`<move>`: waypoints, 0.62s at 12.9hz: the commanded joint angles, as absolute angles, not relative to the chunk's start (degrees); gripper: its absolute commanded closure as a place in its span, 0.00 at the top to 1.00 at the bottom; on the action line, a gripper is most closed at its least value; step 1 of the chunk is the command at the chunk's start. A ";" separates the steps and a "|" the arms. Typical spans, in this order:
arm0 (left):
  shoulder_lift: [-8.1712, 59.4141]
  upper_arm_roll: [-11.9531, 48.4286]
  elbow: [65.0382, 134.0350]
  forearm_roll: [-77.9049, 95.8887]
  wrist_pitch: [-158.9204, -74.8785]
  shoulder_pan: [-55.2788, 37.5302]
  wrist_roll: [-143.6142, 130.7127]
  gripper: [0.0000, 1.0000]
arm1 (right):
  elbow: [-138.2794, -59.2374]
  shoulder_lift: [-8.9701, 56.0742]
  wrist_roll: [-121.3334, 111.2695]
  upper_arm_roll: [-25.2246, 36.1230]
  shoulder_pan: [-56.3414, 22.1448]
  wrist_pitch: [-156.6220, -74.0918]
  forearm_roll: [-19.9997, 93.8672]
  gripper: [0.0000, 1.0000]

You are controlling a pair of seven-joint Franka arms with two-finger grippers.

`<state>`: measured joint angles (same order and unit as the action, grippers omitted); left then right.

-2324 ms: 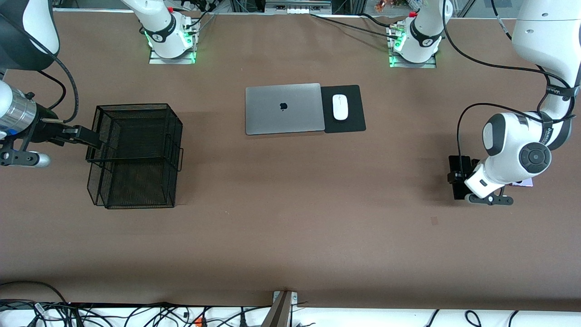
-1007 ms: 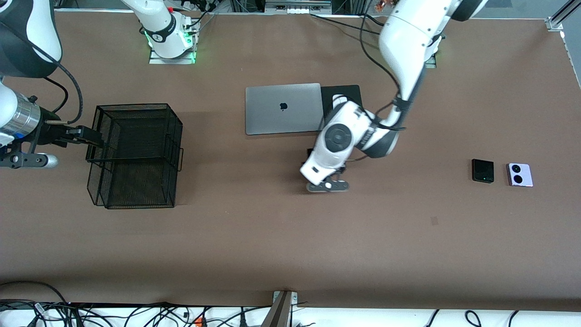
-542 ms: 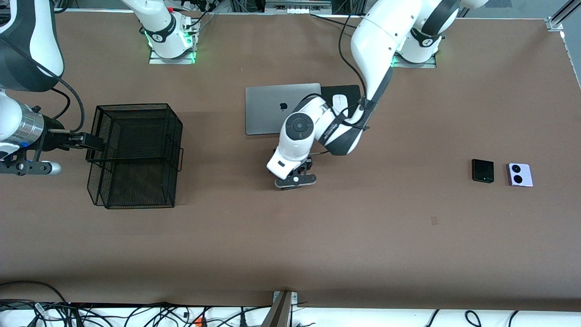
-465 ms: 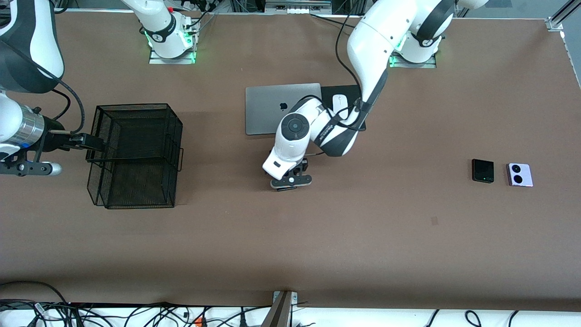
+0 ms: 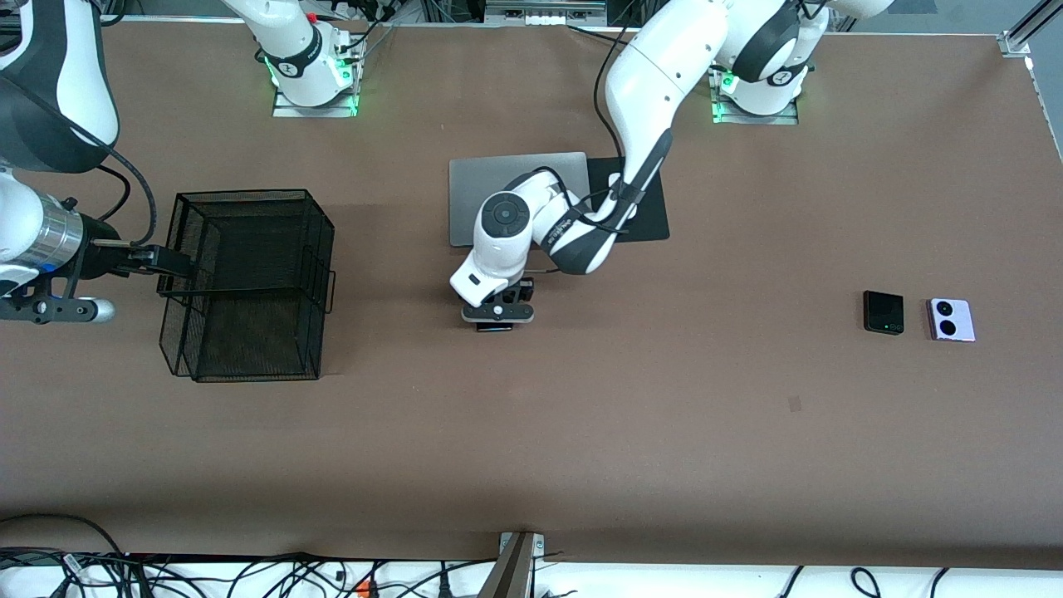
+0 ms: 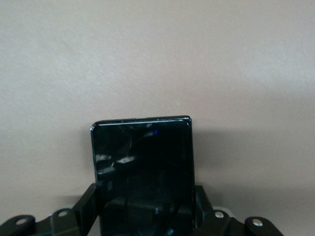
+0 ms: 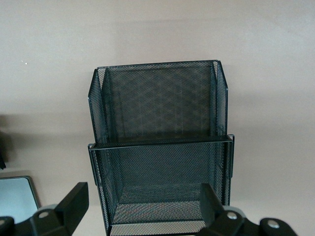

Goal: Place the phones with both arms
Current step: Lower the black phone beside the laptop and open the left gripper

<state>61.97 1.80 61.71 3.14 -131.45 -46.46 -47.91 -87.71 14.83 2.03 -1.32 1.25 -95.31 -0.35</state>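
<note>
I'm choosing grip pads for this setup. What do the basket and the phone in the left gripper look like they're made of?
Basket: fine black wire mesh on a thin wire frame, probably painted metal; the table shows through its matte walls.
Phone, held shut in the left gripper: a glossy black face, likely glass, since it mirrors highlights and shapes; its rim looks like a thin smooth frame, material unclear.

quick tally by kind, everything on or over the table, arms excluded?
Phones: 3: long black phone held in the left pincer, small black phone, lavender-white phone
Mesh baskets: 1, black mesh basket
Laptops: 1, silver laptop
Mice: 1, white mouse
Mouse pads: 1, black mouse pad
Total: 7
</note>
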 commanded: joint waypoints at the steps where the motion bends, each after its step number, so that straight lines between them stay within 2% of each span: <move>1: 64.86 0.88 59.15 3.96 -133.76 -46.85 -46.06 0.13 | -87.71 14.59 2.02 -1.49 1.76 -95.54 0.70 1.00; 2: 64.95 0.88 59.15 4.04 -133.86 -46.58 -45.71 0.20 | -87.71 14.59 2.02 -1.49 1.76 -95.54 0.79 1.00; 3: 64.95 0.88 59.15 3.96 -133.86 -46.41 -45.62 0.36 | -87.71 14.59 2.02 -1.49 1.76 -95.54 0.70 1.00; 4: 64.86 0.79 59.15 3.96 -133.86 -46.41 -45.62 0.71 | -87.71 14.59 2.02 -1.49 1.84 -95.54 0.70 1.00; 5: 64.86 0.70 59.15 3.96 -133.86 -46.41 -45.70 1.00 | -87.71 14.59 2.02 -1.49 1.85 -95.54 0.70 1.00; 8: 63.73 0.09 59.15 4.04 -132.63 -46.41 -45.79 1.00 | -87.63 14.59 2.02 -1.49 1.85 -95.54 0.70 1.00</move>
<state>62.76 0.88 61.35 3.18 -133.32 -46.45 -47.82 -87.71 14.83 2.03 -1.32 1.38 -95.37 -0.34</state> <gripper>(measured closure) 0.000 0.000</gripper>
